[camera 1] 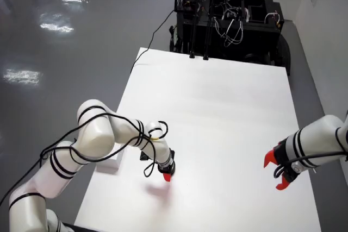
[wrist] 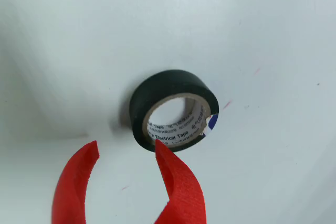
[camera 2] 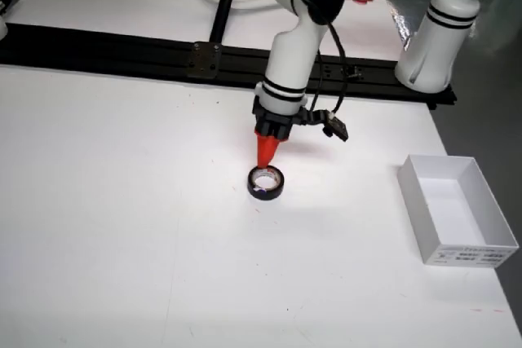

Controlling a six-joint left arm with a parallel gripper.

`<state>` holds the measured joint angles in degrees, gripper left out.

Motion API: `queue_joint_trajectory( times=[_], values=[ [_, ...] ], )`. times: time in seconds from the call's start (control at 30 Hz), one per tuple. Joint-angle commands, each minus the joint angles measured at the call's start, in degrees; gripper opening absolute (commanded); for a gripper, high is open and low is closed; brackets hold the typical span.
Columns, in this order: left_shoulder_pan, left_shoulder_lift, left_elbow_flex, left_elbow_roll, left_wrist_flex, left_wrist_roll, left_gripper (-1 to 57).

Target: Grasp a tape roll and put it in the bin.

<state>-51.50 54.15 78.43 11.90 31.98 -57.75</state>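
My hand [wrist: 126,153] hangs open and empty just above the one black tape roll [wrist: 172,109], which lies flat on the white worktop [camera 2: 122,226]. One white bin [camera 2: 457,209] sits well apart from the roll, near the worktop's edge; grey glossy floor surrounds.

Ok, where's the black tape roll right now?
In the side view, the black tape roll lies flat on the white table, just below the gripper, left of the bin.
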Motion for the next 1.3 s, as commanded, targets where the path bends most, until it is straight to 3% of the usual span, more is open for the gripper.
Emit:
queue_joint_trajectory(
  times=[0.03, 0.37, 1.3],
  values=[
    [-0.9, 3.2, -5.6, 0.2, 1.0, -0.1, 22.9],
    [0.6, 3.6, -6.6, 0.7, 0.7, -0.1, 22.7],
    [2.0, 5.1, -9.7, 0.1, 6.7, -0.1, 22.7]
  ],
)
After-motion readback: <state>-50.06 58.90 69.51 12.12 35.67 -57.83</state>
